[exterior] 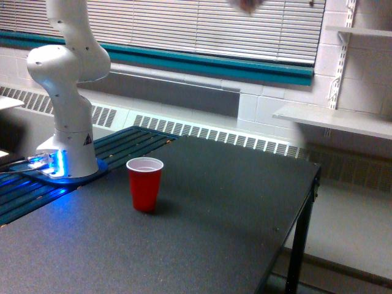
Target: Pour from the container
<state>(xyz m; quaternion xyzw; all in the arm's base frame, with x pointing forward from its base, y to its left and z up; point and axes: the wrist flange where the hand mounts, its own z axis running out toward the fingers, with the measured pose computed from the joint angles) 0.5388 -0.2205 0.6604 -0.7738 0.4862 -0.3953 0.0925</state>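
Only a blurred pinkish-brown tip of the container (248,5) shows at the top edge of the exterior view, high above the table. The rest of it is cut off by the frame. The gripper holding it is above the frame and out of view. A red plastic cup (145,184) with a white inside stands upright and empty on the dark table (233,226), well below the container and toward the exterior view's left.
The white robot base (67,122) with its blue light stands at the table's left end on a slatted panel (131,142). White shelves (334,119) hang on the wall at the right. The table's right edge (309,196) drops off to the floor.
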